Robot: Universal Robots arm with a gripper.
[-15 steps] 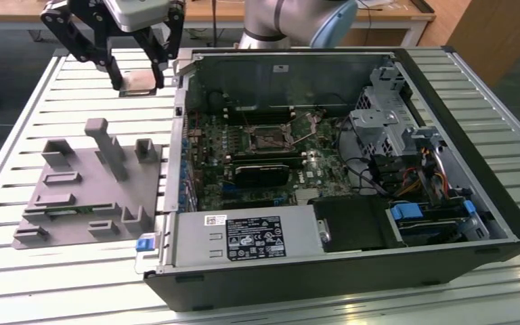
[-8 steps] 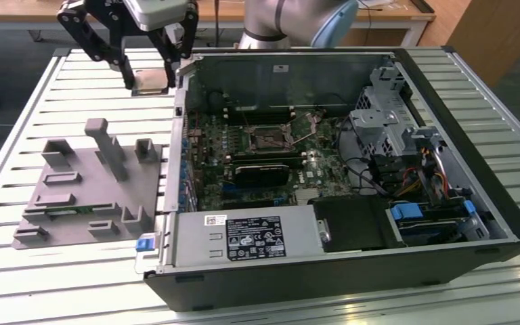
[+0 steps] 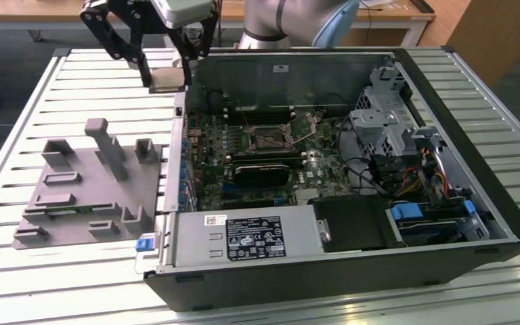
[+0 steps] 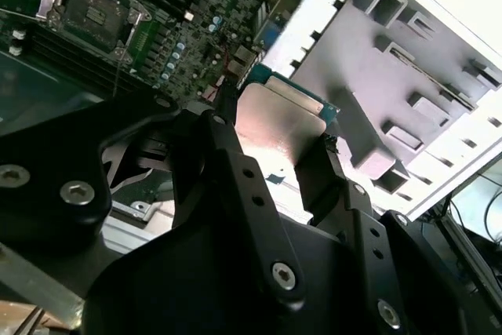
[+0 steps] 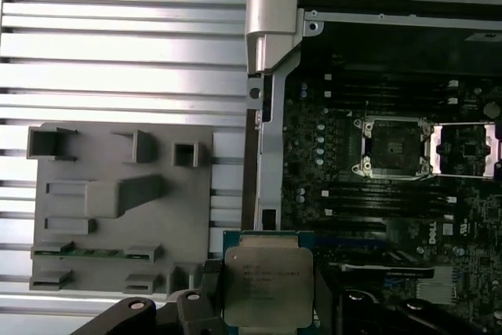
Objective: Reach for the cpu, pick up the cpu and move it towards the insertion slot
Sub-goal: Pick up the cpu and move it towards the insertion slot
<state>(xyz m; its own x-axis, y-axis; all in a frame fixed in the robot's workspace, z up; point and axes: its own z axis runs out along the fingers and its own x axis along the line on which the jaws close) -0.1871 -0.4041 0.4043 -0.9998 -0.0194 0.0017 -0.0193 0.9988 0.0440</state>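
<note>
Cpu, a small flat square chip with a silvery metal top and a pale rim on a green-edged board, clamped between the two black fingers of the dark metal gripper, one finger on each of two opposite edges. Held flat, metal lid facing the first wrist camera, up in the air and touching nothing but the fingers. Square, so no real long axis; edges roughly parallel to the walls of the black computer case.

Seen in the exterior view at, hanging under the gripper just outside the case's far corner on the exterior view's left, above the pale slatted aluminium table.

From the chip in that view, insertion slot, the square dark socket with a silvery frame on the green motherboard, lying toward about 4 o'clock, inside the case and well apart from the chip. In the first wrist view, same socket toward about 1 o'clock from the chip, open hinged frame just beside it.

Grey plastic fixture tray with upright blocks at about 7 o'clock from the chip in the exterior view, on the table beside the case.

Judgement: chip picked up, carry toward the socket not yet finished.
</note>
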